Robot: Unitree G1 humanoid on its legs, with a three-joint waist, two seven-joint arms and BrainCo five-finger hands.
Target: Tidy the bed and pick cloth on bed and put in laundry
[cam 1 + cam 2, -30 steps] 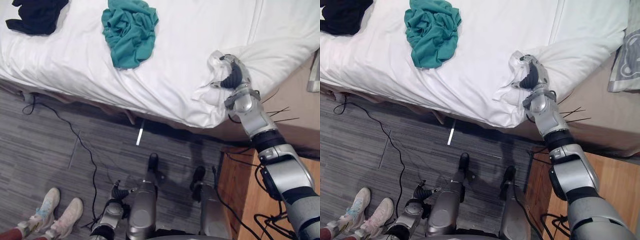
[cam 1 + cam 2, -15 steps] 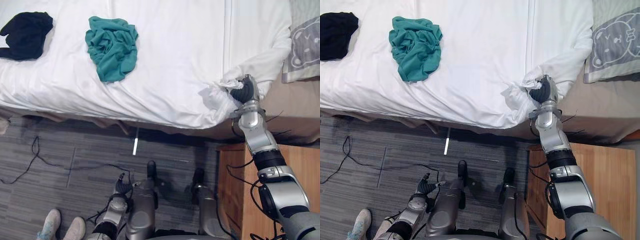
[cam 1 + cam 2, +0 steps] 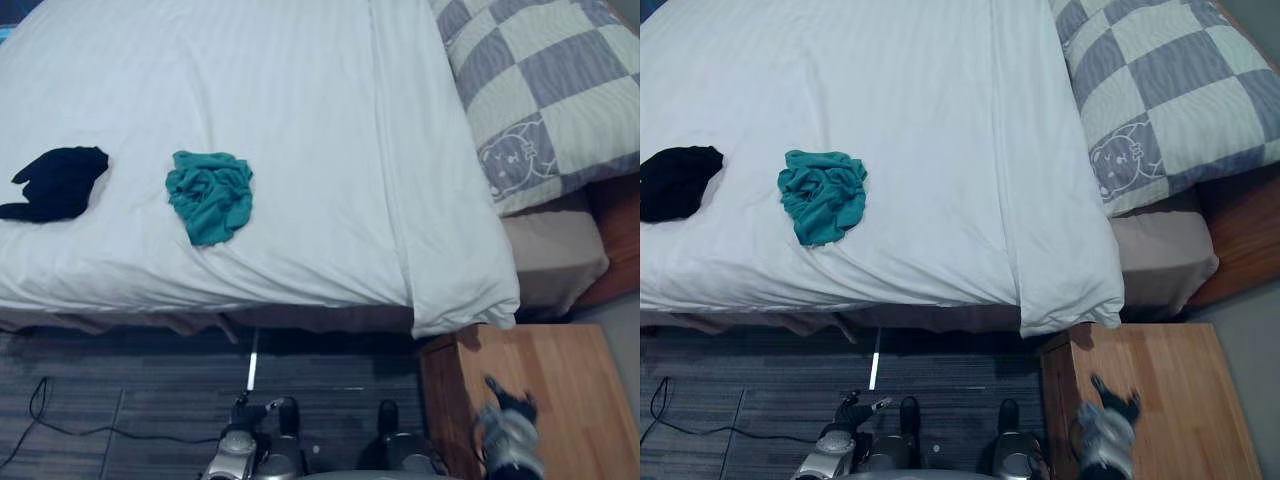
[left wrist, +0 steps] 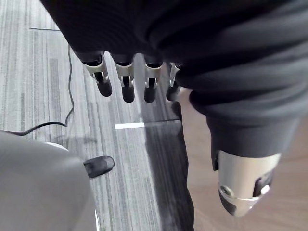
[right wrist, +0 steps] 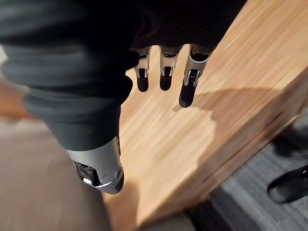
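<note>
At the bottom edge of the head views, left of centre, the left robot hand (image 4: 144, 53) shows small and partly cut off by the frame. Its wrist view makes it clearer: the fingers (image 4: 127, 86) hang straight and apart from the thumb, holding nothing, over the grey carpet (image 3: 110, 390). A thin white strip (image 3: 252, 362) lies on that carpet, running in under the bed's shadow.

In the lower right the right robot hand (image 5: 163, 55) is a blur above the wooden nightstand (image 3: 565, 385). Its wrist view shows straight, loose fingers (image 5: 190, 84) over the wood grain, empty.

Past them, the white duvet (image 3: 330, 150) drapes over the bed's near edge, and its corner droops just beside the nightstand. To the right of that corner a tan sheet (image 3: 555, 255) lies bare. The space under the bed is too dark to read.

The teal cloth (image 3: 210, 195) sits on the duvet at centre left, near the near edge, crumpled into a tight heap whose folds hide what garment it is. The black cloth (image 3: 55, 183) lies well apart from it at the far left, bunched and reaching the frame's edge.

In the upper right a grey-and-white checked pillow (image 3: 545, 90) with a bear drawing is cut off by the frame.
</note>
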